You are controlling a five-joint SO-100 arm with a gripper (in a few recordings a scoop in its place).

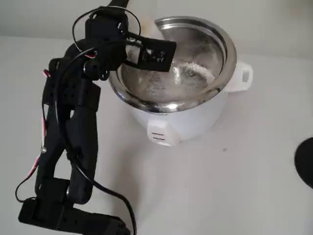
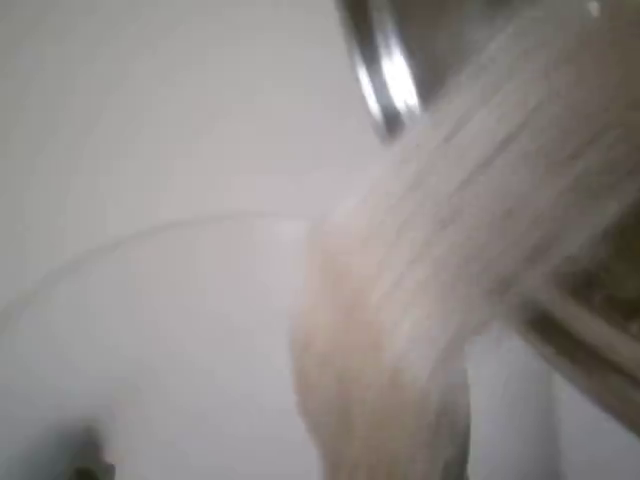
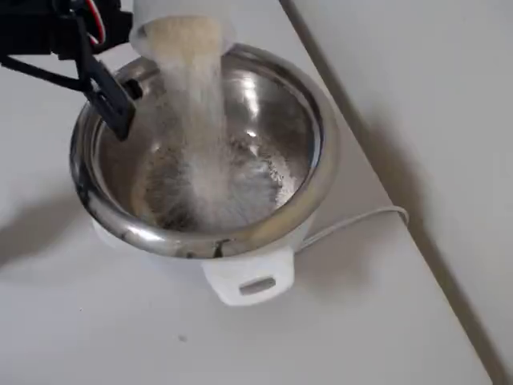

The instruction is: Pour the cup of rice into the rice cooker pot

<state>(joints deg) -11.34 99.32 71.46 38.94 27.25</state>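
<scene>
The steel rice cooker pot (image 3: 321, 160) sits in its white cooker body (image 1: 186, 122) on the white table. The translucent cup (image 3: 180, 20) is tipped over the pot's far rim, and my gripper (image 3: 132, 56) is shut on it, one black finger (image 3: 108, 88) reaching over the rim. A pale stream of rice (image 3: 200, 112) falls from the cup onto the pot's mostly bare bottom (image 1: 198, 72). In the wrist view the cup wall (image 2: 180, 330) and the blurred rice stream (image 2: 450, 240) sit close below the pot rim (image 2: 385, 70).
My black arm (image 1: 73, 137) stands left of the cooker in the fixed view. A white cord (image 3: 361, 220) runs from the cooker toward the table edge (image 3: 417, 241). A dark round object (image 1: 305, 161) pokes in at the right edge. The cooker's handle (image 3: 248, 285) faces the front.
</scene>
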